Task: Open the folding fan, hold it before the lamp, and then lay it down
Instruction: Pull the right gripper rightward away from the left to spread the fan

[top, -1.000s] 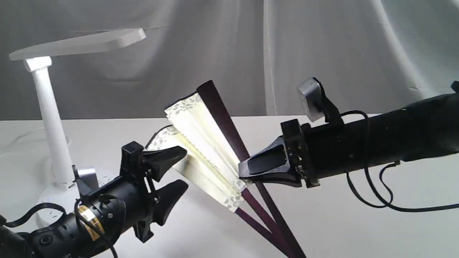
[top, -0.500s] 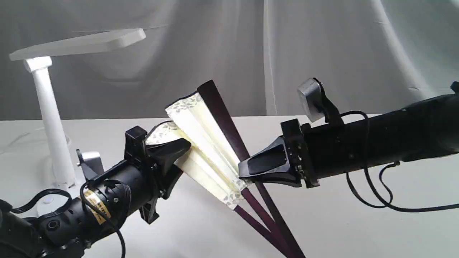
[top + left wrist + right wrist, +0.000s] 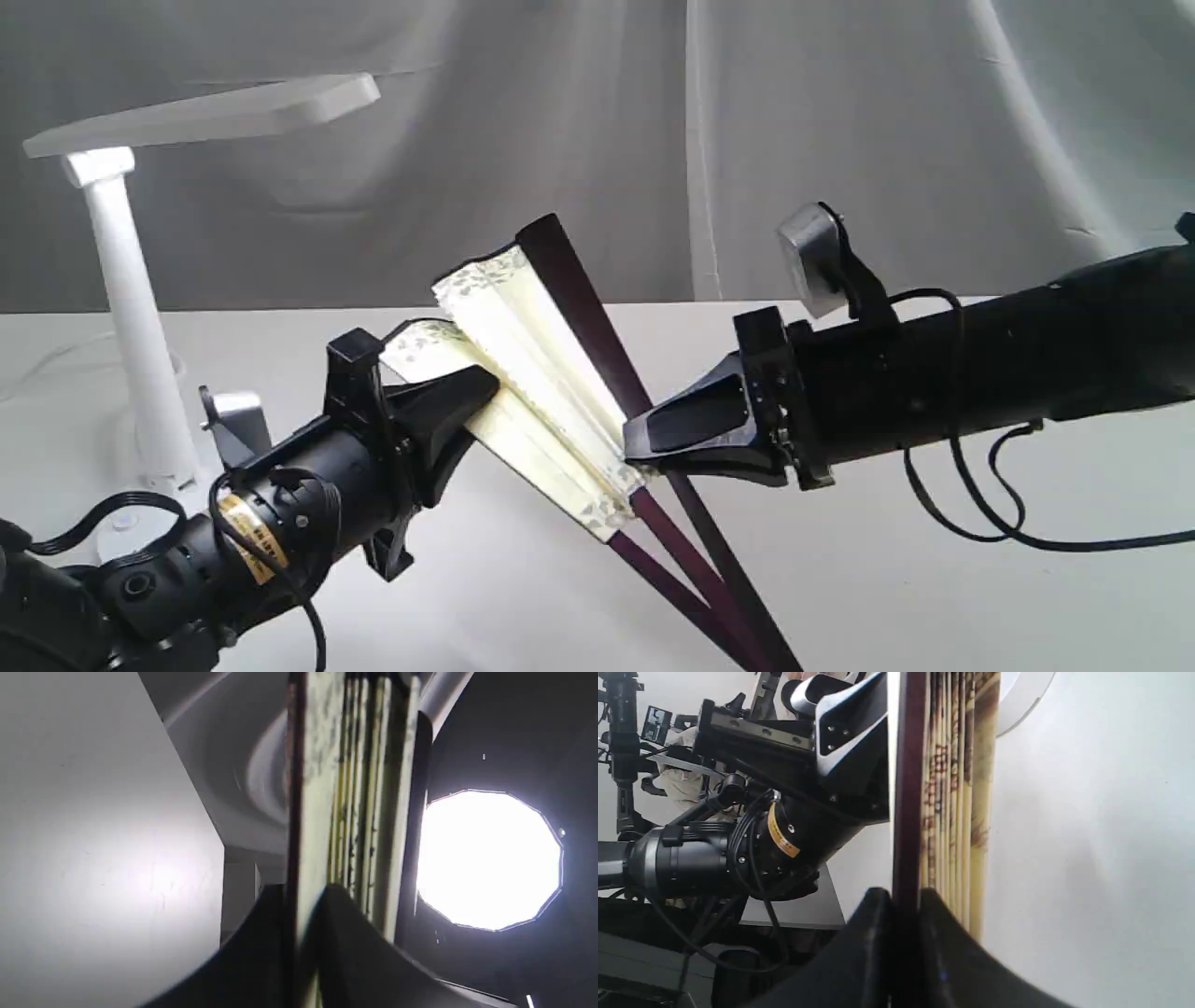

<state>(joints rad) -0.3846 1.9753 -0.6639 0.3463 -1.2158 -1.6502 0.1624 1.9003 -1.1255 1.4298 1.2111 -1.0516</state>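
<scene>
A: Where is the fan?

B: I see it held above the white table, partly spread and tilted, to the right of the lamp and apart from it.

A: And the fingers?

B: My left gripper is pinched tight on the outer cream fold. My right gripper is clamped on the dark outer stick at the other edge.
</scene>
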